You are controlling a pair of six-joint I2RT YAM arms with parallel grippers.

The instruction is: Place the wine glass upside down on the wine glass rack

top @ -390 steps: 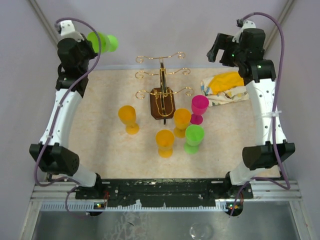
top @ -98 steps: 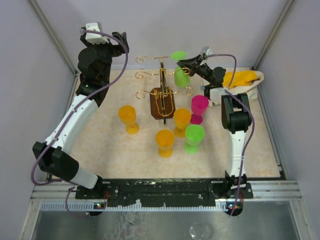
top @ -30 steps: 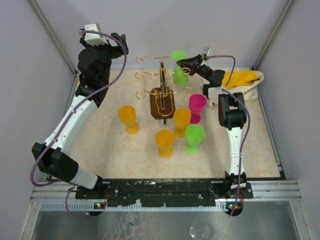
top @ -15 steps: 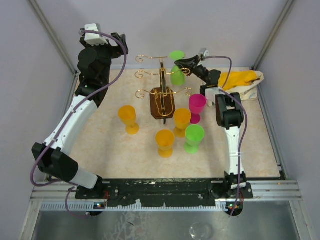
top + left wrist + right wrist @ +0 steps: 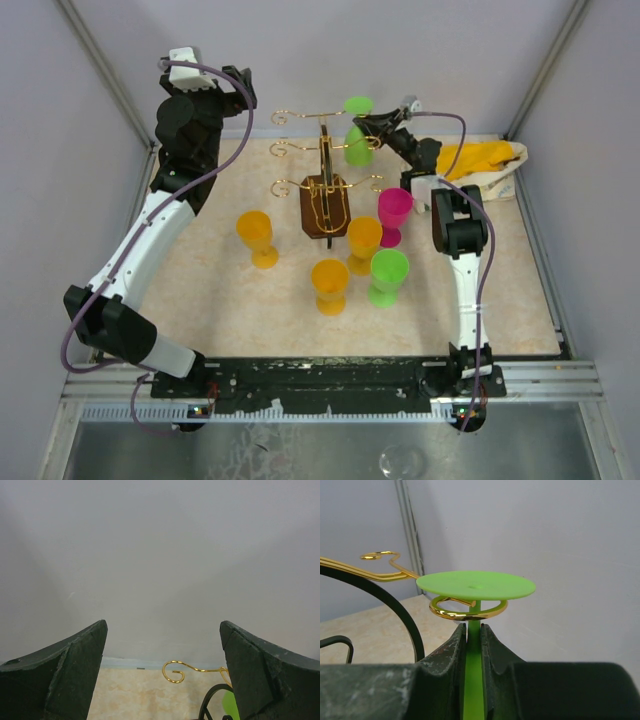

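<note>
The green wine glass [image 5: 357,140] hangs upside down at the top right arm of the gold wire wine glass rack [image 5: 325,185]. My right gripper [image 5: 373,124] is shut on its stem [image 5: 474,630]. In the right wrist view the round foot [image 5: 476,585] lies just above a gold curled ring [image 5: 468,610], and the stem passes down through the ring. My left gripper [image 5: 238,88] is high at the back left, open and with nothing in it [image 5: 162,630]. It looks past a gold curl [image 5: 175,671].
Three orange glasses [image 5: 254,232] [image 5: 329,280] [image 5: 364,238], a pink glass [image 5: 396,210] and a second green glass [image 5: 388,270] stand upright in front of the rack's dark wooden base [image 5: 325,218]. A yellow and white cloth [image 5: 480,160] lies at the back right.
The green glass passed from the left gripper at the back left to the right gripper at the rack. Over the last second it barely shifted, and the left arm stayed still.
</note>
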